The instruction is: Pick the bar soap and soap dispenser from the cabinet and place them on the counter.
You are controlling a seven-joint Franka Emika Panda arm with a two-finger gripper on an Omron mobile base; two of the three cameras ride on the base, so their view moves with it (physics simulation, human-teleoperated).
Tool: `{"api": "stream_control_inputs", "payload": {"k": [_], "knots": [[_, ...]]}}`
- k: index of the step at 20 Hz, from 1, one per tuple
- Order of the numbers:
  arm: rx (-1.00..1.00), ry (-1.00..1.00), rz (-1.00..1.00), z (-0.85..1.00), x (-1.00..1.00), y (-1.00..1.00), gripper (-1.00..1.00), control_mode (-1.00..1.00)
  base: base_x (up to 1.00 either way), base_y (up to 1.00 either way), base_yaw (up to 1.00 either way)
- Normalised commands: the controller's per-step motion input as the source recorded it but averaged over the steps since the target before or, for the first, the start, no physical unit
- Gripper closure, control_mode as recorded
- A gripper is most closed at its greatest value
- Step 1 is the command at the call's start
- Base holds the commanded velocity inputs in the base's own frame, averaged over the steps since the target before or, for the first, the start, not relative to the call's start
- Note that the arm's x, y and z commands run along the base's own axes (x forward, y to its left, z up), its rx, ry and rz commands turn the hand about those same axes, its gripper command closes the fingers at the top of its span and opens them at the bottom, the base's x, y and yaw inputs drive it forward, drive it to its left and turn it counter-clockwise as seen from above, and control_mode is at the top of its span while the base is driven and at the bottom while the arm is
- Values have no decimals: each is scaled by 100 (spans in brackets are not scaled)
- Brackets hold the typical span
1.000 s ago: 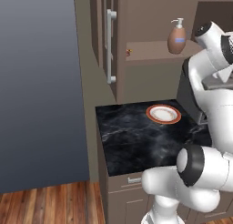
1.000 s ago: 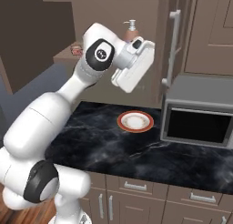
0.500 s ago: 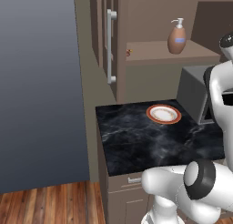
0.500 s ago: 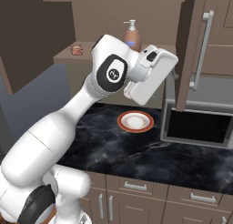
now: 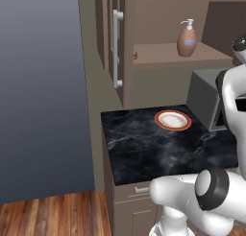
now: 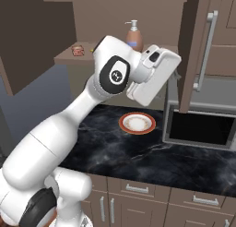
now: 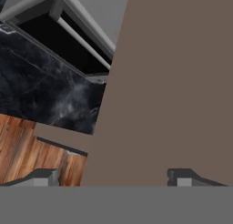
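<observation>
Soap dispenser (image 5: 187, 40), a rounded brown bottle with white pump top and blue label band, stands upright on the inner shelf of the brown wooden wall cabinet (image 5: 163, 55), towards the shelf's right part in the left base view. A small reddish object (image 6: 77, 49) lies at the far left end of the same shelf; it is too small to confirm as the bar soap. Below lies the black marble-patterned counter (image 5: 139, 148), carrying an orange-rimmed white plate (image 5: 172, 120), with a grey microwave (image 6: 198, 124) beside it. Neither task item is on the counter yet.

The gripper (image 7: 111, 178) faces a plain brown cabinet door panel (image 7: 177, 82) at close range. Its dark fingers (image 7: 43, 177) stand wide apart with nothing between them.

Judgement: the step in hand is the reach into the cabinet. Done well, the hand should swing clear of the open door, turn towards the shelf, and approach the bottle level at its body below the pump. Fingers should straddle the widest part squarely before closing, since a rounded bottle may tip or slip under an off-centre grip.
</observation>
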Motion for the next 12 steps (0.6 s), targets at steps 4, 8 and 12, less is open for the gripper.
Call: {"api": "stream_control_inputs", "payload": {"k": [4, 8, 12], "knots": [[0, -4, 1, 0, -4, 56, -100, -100, 0, 0, 0], [-2, -7, 0, 0, -5, 80, -100, -100, 0, 0, 0], [-3, -6, 0, -4, 0, 83, -100, -100, 0, 0, 0]]}}
